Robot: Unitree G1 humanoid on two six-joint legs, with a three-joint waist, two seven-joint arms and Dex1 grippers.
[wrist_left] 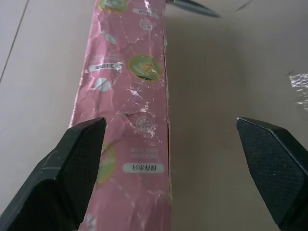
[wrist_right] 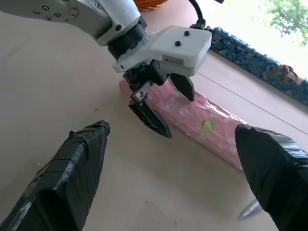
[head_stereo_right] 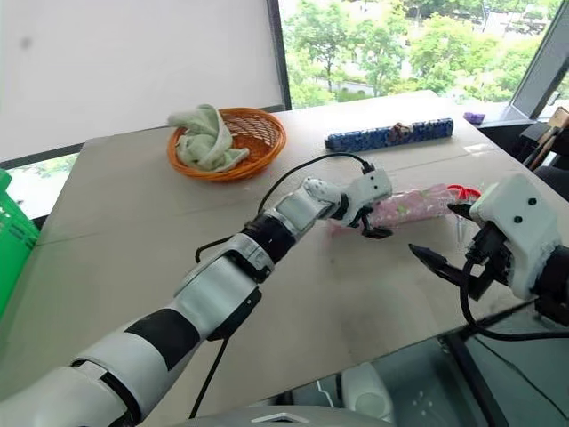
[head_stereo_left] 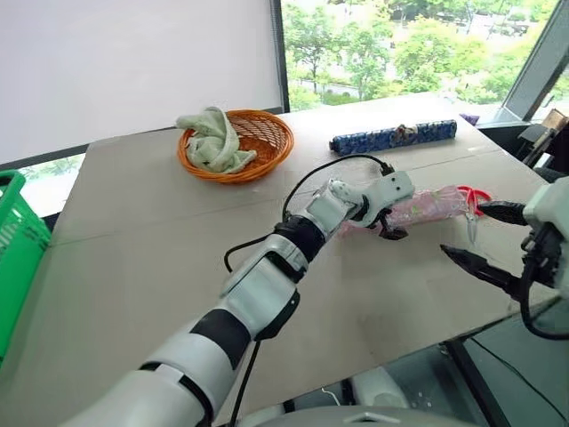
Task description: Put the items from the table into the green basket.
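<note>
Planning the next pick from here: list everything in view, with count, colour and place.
pink packet: one, pink patterned, on table at right
blue roll: one, dark blue, far side
scissors: one, red handles, at packet's far end
wicker basket: one, orange, far centre
cloth: one, pale green, in wicker basket
green basket: one, left edge
table: one, grey-beige
left gripper: open at packet's near end
right gripper: open, right of packet

Long pink patterned packet (head_stereo_left: pixel 427 206): flat on the table (head_stereo_left: pixel 160 231), crinkled glossy wrap with yellow-green fruit print. Red-handled scissors (head_stereo_left: pixel 474 197): touching or just beside the packet's far end, partly hidden. Long dark-blue patterned roll (head_stereo_left: pixel 393 136): flat, near table's far edge, well apart from the packet. Green basket (head_stereo_left: pixel 18 258): beside the table's left edge, lattice wall and thick rim visible
</note>
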